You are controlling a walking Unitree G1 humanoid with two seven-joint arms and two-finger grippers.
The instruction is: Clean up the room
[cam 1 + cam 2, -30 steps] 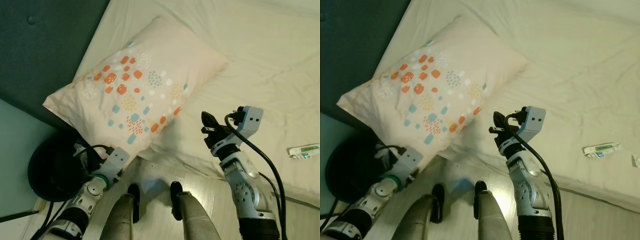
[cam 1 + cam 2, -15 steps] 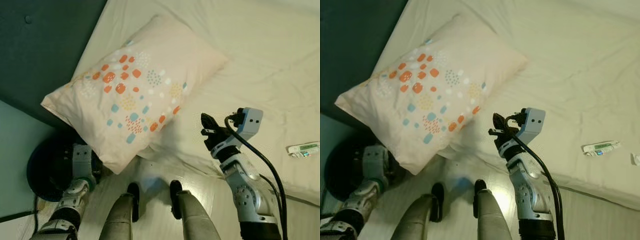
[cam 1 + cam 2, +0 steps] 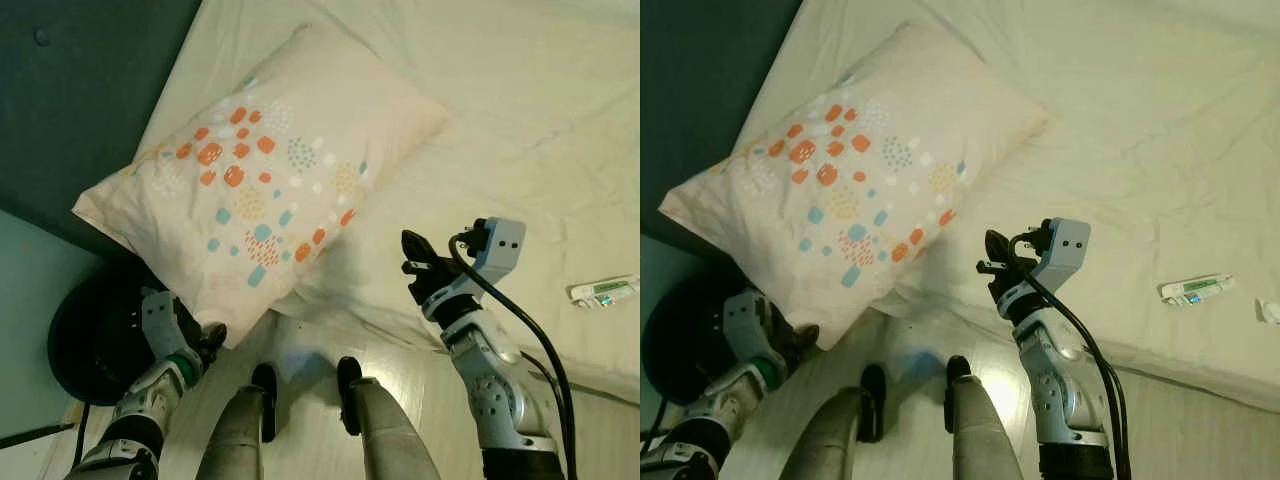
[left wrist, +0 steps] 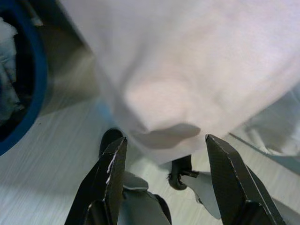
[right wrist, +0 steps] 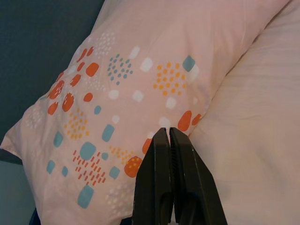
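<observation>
My two head eyes look steeply down from above at the bed point(image 3: 520, 110) and the pillow point(image 3: 270, 170) at the upper left of the frame, sharing that pillow with my right wrist camera close over it and my left wrist camera just above its overhanging corner.

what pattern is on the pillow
Pale pink pillow with orange, blue and white dabs; clearest in the right wrist view.

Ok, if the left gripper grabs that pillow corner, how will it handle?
The pillow looks soft and puffy, so it will probably sag and fold from a corner grab. Its corner already overhangs the bed near the open left gripper, so it may slide off easily.
</observation>
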